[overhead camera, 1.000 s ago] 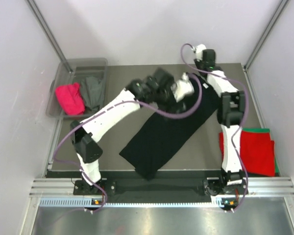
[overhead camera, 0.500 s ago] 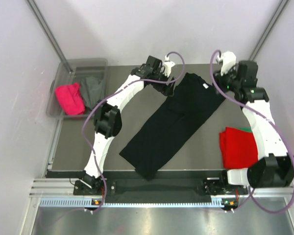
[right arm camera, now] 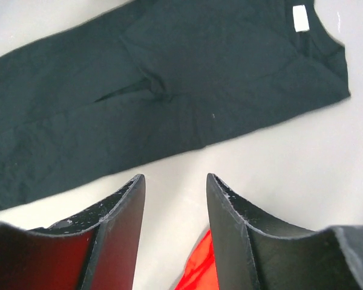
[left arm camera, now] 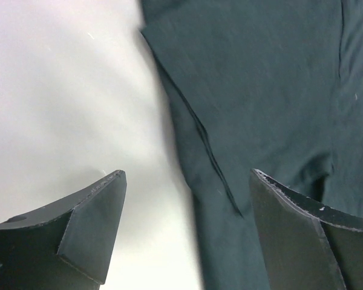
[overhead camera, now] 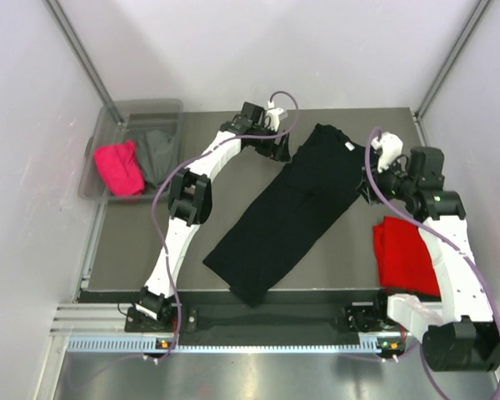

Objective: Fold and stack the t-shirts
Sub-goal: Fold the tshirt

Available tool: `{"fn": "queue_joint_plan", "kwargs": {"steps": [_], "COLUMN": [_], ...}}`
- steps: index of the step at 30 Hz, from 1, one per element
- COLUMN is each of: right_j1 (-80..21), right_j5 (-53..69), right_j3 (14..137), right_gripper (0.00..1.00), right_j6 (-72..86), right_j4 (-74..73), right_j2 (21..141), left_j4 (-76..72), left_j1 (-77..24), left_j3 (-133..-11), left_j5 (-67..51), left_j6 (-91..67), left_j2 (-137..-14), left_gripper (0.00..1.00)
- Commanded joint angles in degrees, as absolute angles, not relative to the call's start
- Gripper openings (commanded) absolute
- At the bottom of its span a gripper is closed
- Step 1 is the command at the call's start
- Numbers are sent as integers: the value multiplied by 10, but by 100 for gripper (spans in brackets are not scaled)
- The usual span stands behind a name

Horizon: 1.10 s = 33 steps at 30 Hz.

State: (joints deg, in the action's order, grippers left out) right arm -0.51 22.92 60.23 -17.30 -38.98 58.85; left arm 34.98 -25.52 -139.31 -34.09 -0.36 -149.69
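Tabletop, tub overhead only, seemingly holding shirts

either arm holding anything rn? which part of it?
Nothing is held. The left gripper hangs wide open over the black shirt's edge. The right gripper is open over bare table.
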Motion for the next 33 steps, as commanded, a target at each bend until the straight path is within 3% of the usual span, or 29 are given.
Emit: {"fn": "queue_joint_plan", "kwargs": {"steps": [1,10,14,20,21,22,23,33], "right_j1": [32,94,114,129,133,138,139,152], "right_j5": [271,297,309,315,316,319,318,323], "right_j3": [576,532,530,526,524,519,518,502], "right_gripper": [46,47,47,47,47,47,47,47], "right_j6": [-169,-160,-156,-155,-155,-154,-153,-151], "right_j4": [-379,-363,-361,-357,-355,-353,-352,-339], "right_j2": [562,529,531,535,534,533,533,525], "left_j4": [291,228,191,143,137,131,130,129], "left_j1": [-257,-258,-258,-257,-257,-255,-256,-222], "left_j3": [-1434,-1462,-1466,-1470,-1470,-1470,-1470,-1445], "left_j5": [-384,-438,-444,-472,-474,-473,-456,-415], "left_j6": [-33,-84,-105,-134,-143,-148,-151,-172], "left_j2": [-1534,-1603,-1619,-1635,-1635,-1637,-1637,-1623], "left_gripper": [86,81,66,58,54,18,2,0]}}
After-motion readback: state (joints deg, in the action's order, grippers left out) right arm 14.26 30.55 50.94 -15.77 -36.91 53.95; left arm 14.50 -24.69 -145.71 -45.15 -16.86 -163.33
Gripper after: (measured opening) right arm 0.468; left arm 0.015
